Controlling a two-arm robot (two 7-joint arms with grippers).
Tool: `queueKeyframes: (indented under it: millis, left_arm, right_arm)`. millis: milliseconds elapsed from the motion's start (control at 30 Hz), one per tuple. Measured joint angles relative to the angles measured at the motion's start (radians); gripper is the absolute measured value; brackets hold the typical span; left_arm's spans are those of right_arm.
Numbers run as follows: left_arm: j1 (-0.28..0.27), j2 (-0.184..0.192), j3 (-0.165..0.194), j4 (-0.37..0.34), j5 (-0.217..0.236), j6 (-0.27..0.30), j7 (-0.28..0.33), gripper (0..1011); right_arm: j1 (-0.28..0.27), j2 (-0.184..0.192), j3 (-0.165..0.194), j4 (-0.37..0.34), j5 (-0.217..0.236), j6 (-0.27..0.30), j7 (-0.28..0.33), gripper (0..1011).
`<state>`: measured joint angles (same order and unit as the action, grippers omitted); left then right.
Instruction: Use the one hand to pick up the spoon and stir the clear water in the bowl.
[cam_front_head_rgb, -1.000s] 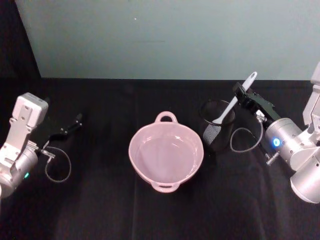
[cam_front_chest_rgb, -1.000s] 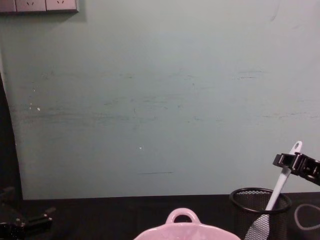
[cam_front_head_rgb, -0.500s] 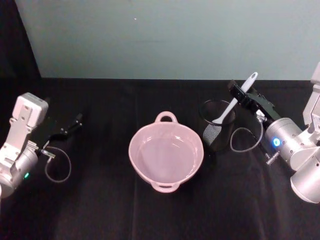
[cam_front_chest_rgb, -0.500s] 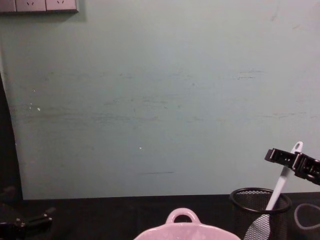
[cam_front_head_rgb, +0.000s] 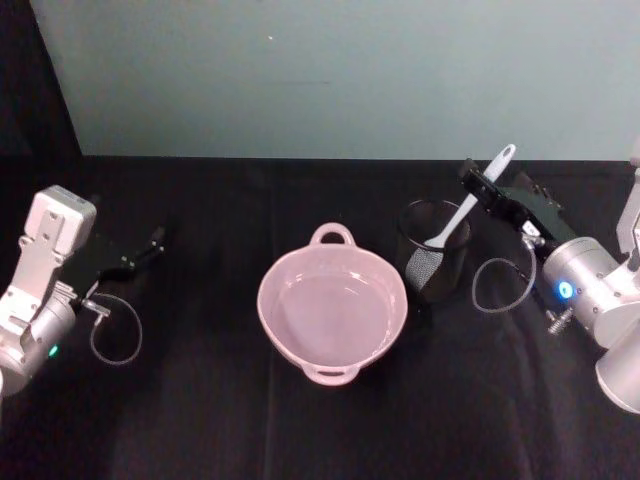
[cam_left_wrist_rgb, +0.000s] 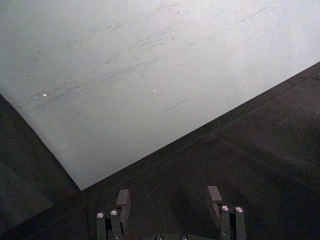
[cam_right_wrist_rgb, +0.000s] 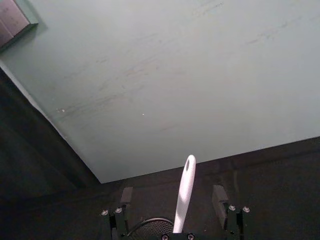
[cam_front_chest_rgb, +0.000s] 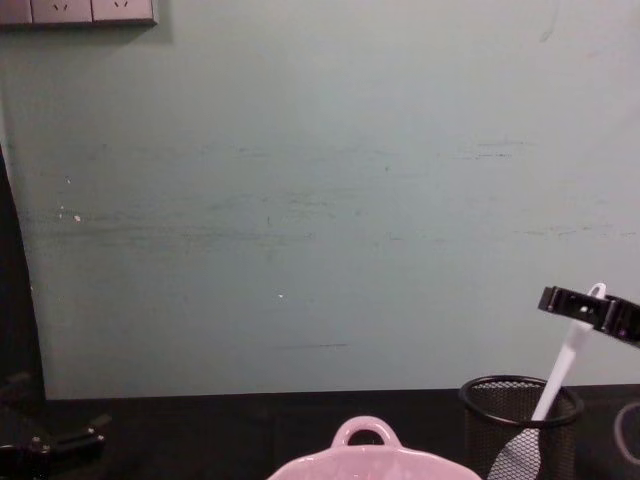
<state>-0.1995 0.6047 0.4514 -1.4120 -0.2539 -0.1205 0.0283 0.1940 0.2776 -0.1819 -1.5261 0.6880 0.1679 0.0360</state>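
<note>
Your right hand (cam_front_head_rgb: 483, 183) has its fingers (cam_right_wrist_rgb: 218, 196) spread either side of the spoon (cam_front_head_rgb: 467, 209) handle, seemingly not touching it. The spoon leans in the mesh cup (cam_front_head_rgb: 432, 250) just right of the bowl (cam_front_head_rgb: 332, 304). Your left hand (cam_front_head_rgb: 150, 244) waits released, well left of the bowl over bare desk (cam_front_head_rgb: 200, 400).

Pale teal wall (cam_front_chest_rgb: 300, 200) with outlets (cam_front_chest_rgb: 78, 11) behind black tabletop (cam_front_head_rgb: 200, 400).

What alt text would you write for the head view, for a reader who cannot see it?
The right gripper is open around the handle of the spoon, which leans in a black mesh cup. A pink bowl of clear water sits at the centre of the black table; the left gripper rests far left.
</note>
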Motion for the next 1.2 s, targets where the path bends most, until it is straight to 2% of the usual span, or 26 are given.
queueKeyframes:
  millis: [233,367,500,567,767,967,1067,1200]
  left_arm:
    - [0.0,0.0,0.0,0.0,0.0,0.0,0.0,1011]
    - [0.0,0.0,0.0,0.0,0.0,0.0,0.0,1011]
    - [0.0,0.0,0.0,0.0,0.0,0.0,0.0,1011]
    - [0.0,0.0,0.0,0.0,0.0,0.0,0.0,1011]
    - [0.0,0.0,0.0,0.0,0.0,0.0,0.0,1011]
    - [0.0,0.0,0.0,0.0,0.0,0.0,0.0,1011]
    - [0.0,0.0,0.0,0.0,0.0,0.0,0.0,1011]
    - [0.0,0.0,0.0,0.0,0.0,0.0,0.0,1011]
  right_arm:
    - [-0.049,0.039,0.017,-0.074,-0.05,0.005,0.006,1004]
    - [-0.077,0.067,0.025,-0.106,-0.099,-0.012,0.006,1004]
    - [-0.106,0.096,0.037,-0.119,-0.17,-0.062,0.005,1004]
    - [-0.114,0.101,0.042,-0.113,-0.192,-0.092,0.006,1004]
    - [-0.122,0.097,0.06,-0.038,-0.285,-0.235,0.0,1004]
    - [-0.107,0.081,0.069,0.056,-0.342,-0.317,-0.012,1004]
    - [-0.087,0.066,0.073,0.141,-0.377,-0.398,-0.011,1004]
    - [-0.07,0.056,0.072,0.201,-0.411,-0.465,-0.009,1004]
